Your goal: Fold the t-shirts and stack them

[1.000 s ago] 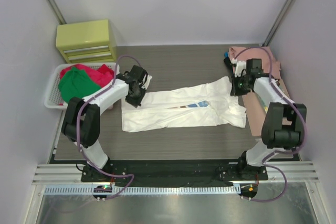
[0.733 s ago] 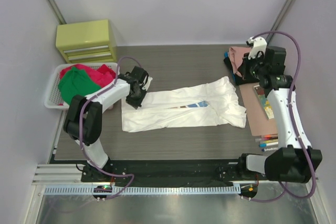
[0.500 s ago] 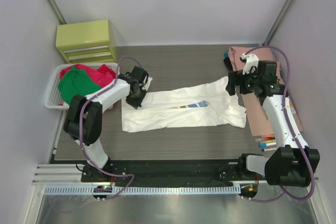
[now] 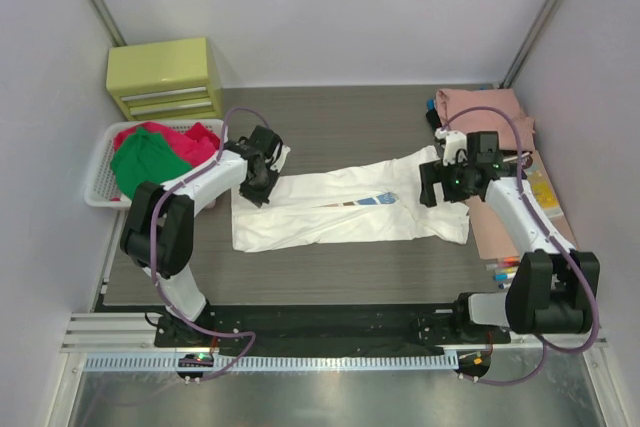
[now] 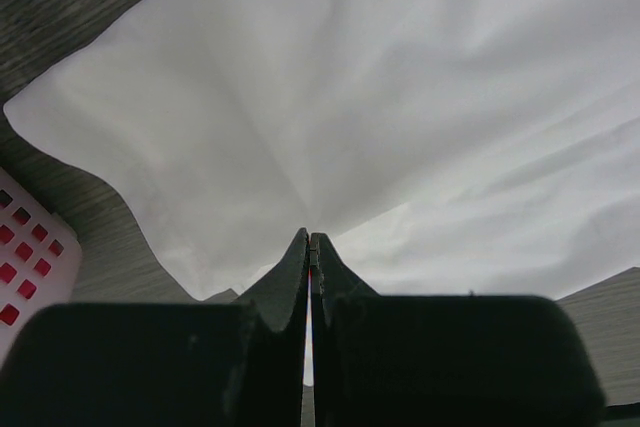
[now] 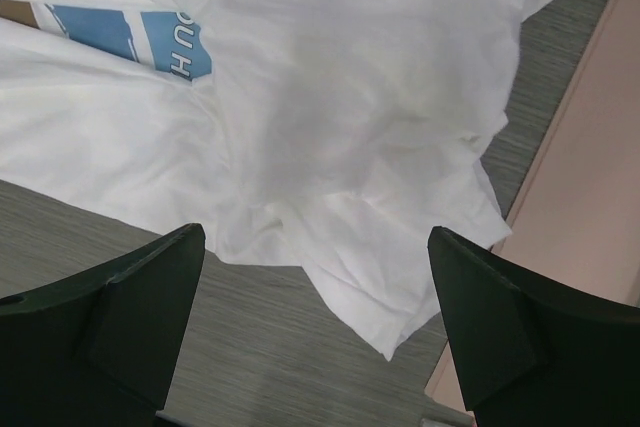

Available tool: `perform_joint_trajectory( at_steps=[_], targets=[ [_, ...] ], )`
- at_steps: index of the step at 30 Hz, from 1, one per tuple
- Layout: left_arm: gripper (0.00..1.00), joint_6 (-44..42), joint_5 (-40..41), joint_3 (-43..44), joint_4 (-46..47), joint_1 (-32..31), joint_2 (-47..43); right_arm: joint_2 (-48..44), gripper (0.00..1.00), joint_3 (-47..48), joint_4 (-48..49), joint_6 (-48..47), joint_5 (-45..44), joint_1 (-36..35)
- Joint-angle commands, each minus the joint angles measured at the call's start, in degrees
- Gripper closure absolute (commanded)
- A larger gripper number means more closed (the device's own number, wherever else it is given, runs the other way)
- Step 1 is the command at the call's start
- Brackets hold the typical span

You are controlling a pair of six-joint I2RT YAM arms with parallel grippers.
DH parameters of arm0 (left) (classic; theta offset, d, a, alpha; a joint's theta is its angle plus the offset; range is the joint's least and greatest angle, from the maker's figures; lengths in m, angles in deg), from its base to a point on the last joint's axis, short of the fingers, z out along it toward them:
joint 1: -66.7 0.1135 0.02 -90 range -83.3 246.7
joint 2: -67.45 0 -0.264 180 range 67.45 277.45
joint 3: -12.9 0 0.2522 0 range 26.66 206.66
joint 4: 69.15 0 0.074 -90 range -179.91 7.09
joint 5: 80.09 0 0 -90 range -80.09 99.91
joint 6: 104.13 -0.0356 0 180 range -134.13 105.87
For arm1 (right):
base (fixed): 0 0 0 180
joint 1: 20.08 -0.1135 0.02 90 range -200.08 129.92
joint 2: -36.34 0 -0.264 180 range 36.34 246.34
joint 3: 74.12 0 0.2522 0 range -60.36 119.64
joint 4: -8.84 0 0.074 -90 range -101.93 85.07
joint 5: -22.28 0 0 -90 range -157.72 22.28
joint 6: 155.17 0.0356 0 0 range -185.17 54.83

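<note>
White t-shirt (image 4: 340,209) laid lengthwise left-right, left hand (image 4: 262,175) pinching its end

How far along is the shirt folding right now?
Done: a pink shirt at far right looks folded. In hand: the white shirt is part-folded, the left gripper pinching its left end, the right gripper open over its other end. Left: a red shirt and a green shirt in the basket.

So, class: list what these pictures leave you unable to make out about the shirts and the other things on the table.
- Print on the white t-shirt: right wrist view, a fold covers all but a blue patch with cut-off letters.
- Pile in the basket: top view, the green shirt and red shirt overlap, so the count is hidden.
- Pens: top view, too small to count.
</note>
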Motion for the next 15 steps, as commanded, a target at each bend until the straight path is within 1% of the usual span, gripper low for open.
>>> perform_joint_trajectory(
  at_steps=[1,4,8,11,15],
  targets=[
    [1.00,-0.7,0.6,2.2,0.3,0.1,-1.5,6.9,0.00,-1.0,5.0,0.9,-3.3,-5.7],
    [1.00,-0.7,0.6,2.1,0.3,0.1,-1.7,10.3,0.00,0.2,7.9,1.3,-5.4,-7.8],
    [1.00,-0.7,0.7,1.8,0.4,0.1,-1.8,18.9,0.00,5.3,9.0,1.3,-7.1,-7.9],
    [1.00,-0.7,0.9,1.4,0.4,0.1,-2.5,21.3,0.00,8.1,9.1,2.1,-6.7,-7.8],
    [1.00,-2.1,0.7,0.6,1.1,0.1,-3.3,24.8,0.00,8.2,9.2,2.3,-6.3,-7.9]
  ],
)
